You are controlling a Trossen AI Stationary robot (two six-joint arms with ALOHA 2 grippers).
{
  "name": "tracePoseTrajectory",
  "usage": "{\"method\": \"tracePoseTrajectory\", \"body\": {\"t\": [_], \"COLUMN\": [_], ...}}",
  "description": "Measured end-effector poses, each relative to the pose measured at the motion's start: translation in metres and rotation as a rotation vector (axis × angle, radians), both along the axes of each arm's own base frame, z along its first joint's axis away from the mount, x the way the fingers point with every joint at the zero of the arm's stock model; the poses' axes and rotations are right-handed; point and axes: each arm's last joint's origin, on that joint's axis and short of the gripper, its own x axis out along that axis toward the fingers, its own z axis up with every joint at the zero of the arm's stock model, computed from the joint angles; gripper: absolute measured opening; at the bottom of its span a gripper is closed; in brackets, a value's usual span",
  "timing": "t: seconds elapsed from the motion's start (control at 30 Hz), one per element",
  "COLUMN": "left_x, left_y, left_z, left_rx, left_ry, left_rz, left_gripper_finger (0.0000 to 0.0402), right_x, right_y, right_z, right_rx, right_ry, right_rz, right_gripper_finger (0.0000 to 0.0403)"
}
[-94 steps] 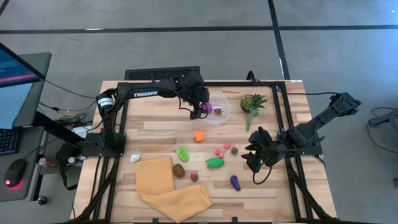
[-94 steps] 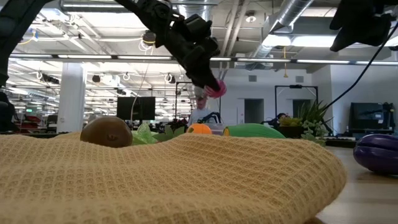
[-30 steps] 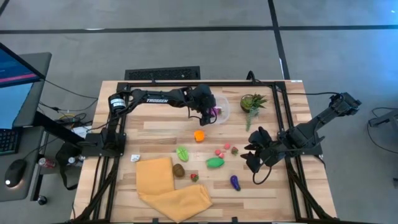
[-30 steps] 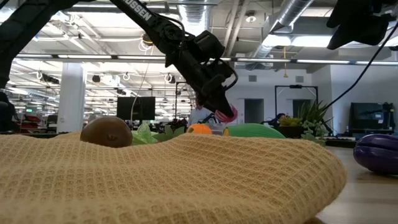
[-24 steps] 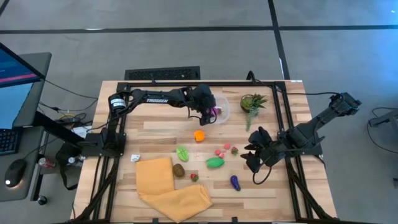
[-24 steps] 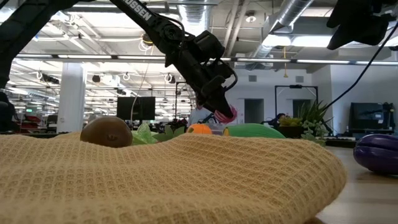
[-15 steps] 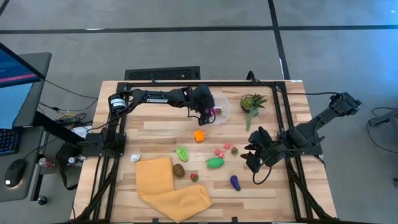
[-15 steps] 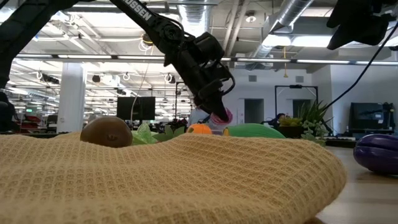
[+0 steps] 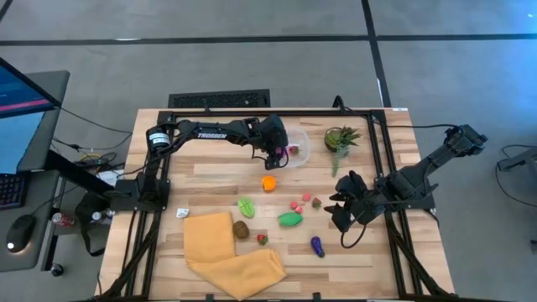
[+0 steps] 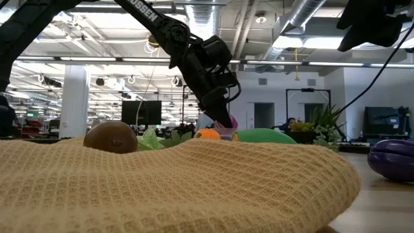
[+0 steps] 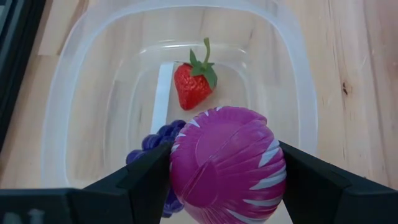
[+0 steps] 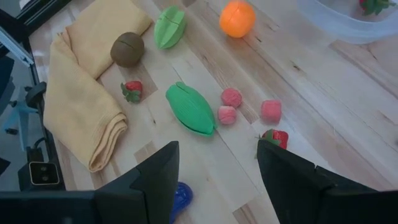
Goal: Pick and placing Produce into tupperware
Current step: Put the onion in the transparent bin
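Observation:
My left gripper [image 9: 282, 152] is shut on a magenta ribbed toy fruit [image 11: 227, 163] and hangs over the near-left part of the clear round tub [image 9: 298, 149]. Inside the tub [image 11: 93, 81] lie a red strawberry [image 11: 194, 84] and purple grapes [image 11: 152, 144]. On the table rest an orange piece [image 9: 268, 182], a green ribbed piece [image 9: 246, 206], a green pod [image 9: 290, 219], a brown kiwi [image 9: 241, 229], a purple eggplant [image 9: 317, 246], pink bits [image 9: 298, 204] and small strawberries. My right gripper [image 9: 340, 211] waits open at the right, above the table. My left gripper pinches the magenta fruit between its two fingers [image 11: 146, 180], one on each flank of the ball [image 11: 186, 168]. The fingers point down, slanting toward the tub. The fruit is lifted clear and hangs over the tub's inside, above the grapes.
A folded yellow cloth [image 9: 228, 252] covers the near-left part of the table, with the kiwi at its edge. A potted green plant [image 9: 340, 138] stands just right of the tub. Black frame rails [image 9: 382, 159] run along the table's sides.
My left gripper has sunk a little toward the tub with the magenta fruit and shifted slightly toward the table's near side, staying shut on it. The right arm has kept still.

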Motion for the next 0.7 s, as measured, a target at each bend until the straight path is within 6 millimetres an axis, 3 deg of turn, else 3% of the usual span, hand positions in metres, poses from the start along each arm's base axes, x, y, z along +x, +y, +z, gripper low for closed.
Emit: {"method": "tracePoseTrajectory", "body": {"t": [0.5,0.7], "left_x": [0.0006,0.0008], "left_y": [-0.0001,0.0000], "left_z": [0.0006,0.0008], "left_rx": [-0.012,-0.013], "left_ry": [-0.011,-0.015], "left_rz": [0.009,0.011], "left_gripper_finger": [0.0251,0.0277], "right_x": [0.0000,0.0000], "right_y": [0.0000,0.0000], "right_z": [0.0000,0.0000], "right_rx": [0.000,0.000], "right_ry": [0.000,0.000], "right_rz": [0.000,0.000], "right_gripper_finger": [0.0238,0.0238]}}
